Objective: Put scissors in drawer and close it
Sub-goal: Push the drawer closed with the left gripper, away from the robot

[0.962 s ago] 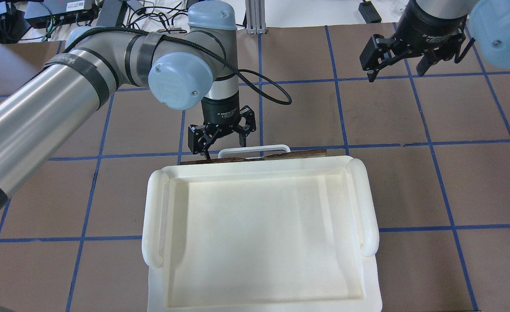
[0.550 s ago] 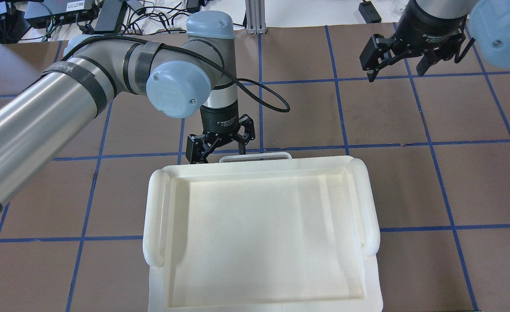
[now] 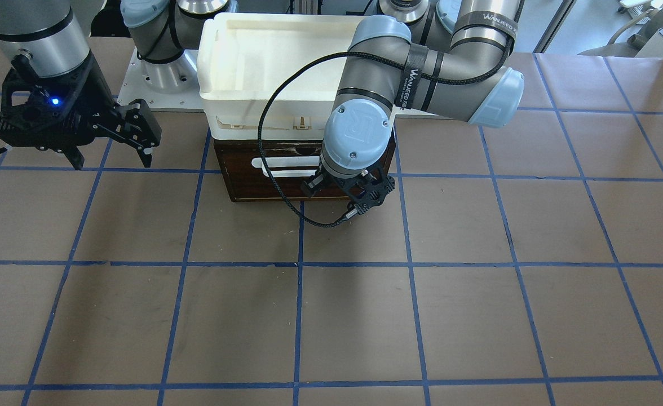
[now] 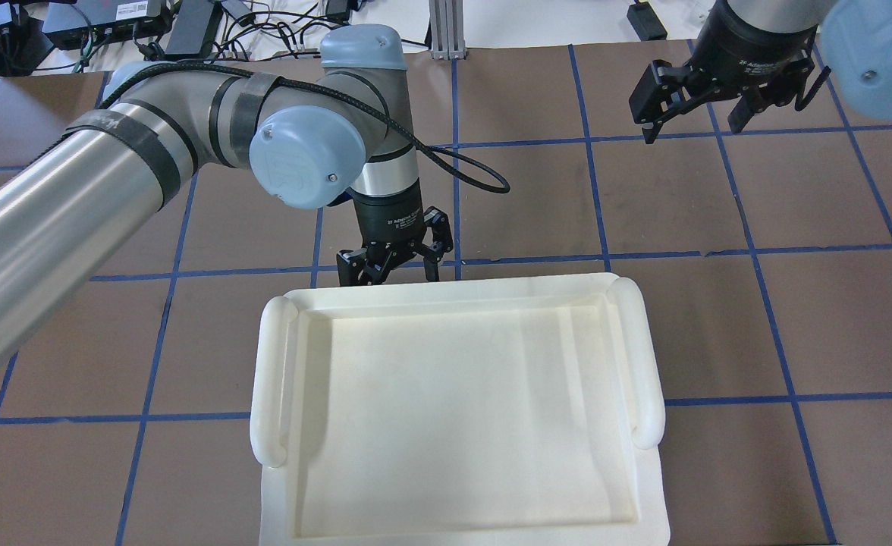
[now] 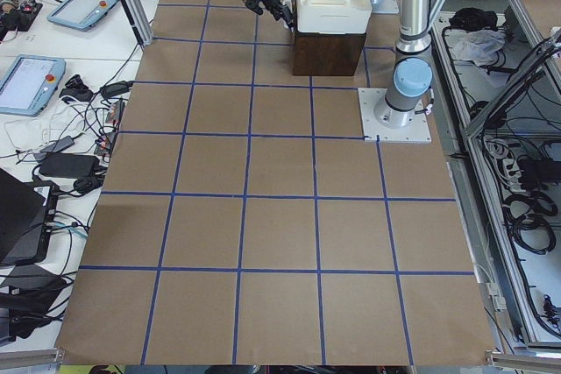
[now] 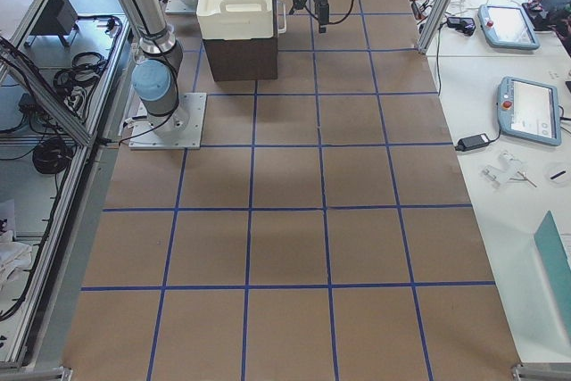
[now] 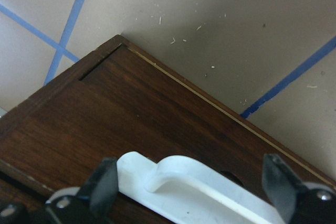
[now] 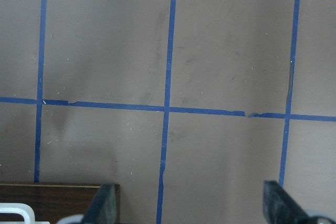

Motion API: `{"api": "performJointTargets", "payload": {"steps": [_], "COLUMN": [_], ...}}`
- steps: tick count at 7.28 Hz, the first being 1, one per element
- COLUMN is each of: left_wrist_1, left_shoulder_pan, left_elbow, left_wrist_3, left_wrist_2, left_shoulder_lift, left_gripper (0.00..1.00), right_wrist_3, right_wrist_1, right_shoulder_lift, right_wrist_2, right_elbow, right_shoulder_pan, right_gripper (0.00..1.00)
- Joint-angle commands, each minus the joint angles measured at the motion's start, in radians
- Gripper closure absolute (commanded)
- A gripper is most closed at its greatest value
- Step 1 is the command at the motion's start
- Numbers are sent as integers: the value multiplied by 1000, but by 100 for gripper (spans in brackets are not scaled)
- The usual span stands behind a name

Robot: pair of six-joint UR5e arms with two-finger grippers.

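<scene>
At the tray's twelve o'clock edge in the overhead view, the left gripper (image 4: pixel 391 274) hangs against the front of the drawer (image 3: pixel 241 175), its fingers spread to either side of the white handle (image 7: pixel 199 187) and pinching nothing. The drawer front sits flush in its dark frame under the white tray (image 4: pixel 264 364), so the closing looks done or all but done. No view shows the scissors; they are probably inside the drawer, though that cannot be confirmed. Out toward two o'clock, well apart from the tray, the right gripper (image 4: pixel 692 121) hovers over the table (image 4: pixel 719 326), spread and empty. What seems left is for the left arm to back off.
</scene>
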Motion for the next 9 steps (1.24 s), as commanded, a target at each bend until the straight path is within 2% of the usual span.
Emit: {"api": "performJointTargets", "payload": {"steps": [1, 3, 5, 6, 7, 9], "left_wrist_1": [-11, -15, -18, -17, -9, 52], "left_shoulder_pan": [-1, 1, 1, 4, 13, 44], "left_elbow": [-10, -13, -11, -2, 16, 56], "left_wrist_3": [-25, -20, -5, 12, 71, 318], "left_wrist_2": [-18, -52, -43, -13, 80, 112], "left_shoulder_lift": [0, 0, 3, 6, 14, 32], "left_gripper": [0, 0, 0, 0, 0, 0], "right_wrist_3": [-2, 0, 0, -2, 0, 0], "right_wrist_1": [0, 2, 2, 0, 2, 2], "right_shoulder_lift": [0, 0, 0, 0, 0, 0], "right_wrist_2": [1, 1, 0, 1, 0, 0], "right_elbow": [0, 0, 0, 0, 0, 0], "right_shoulder_pan": [0, 0, -2, -2, -2, -2], "right_gripper": [0, 0, 0, 0, 0, 0]}}
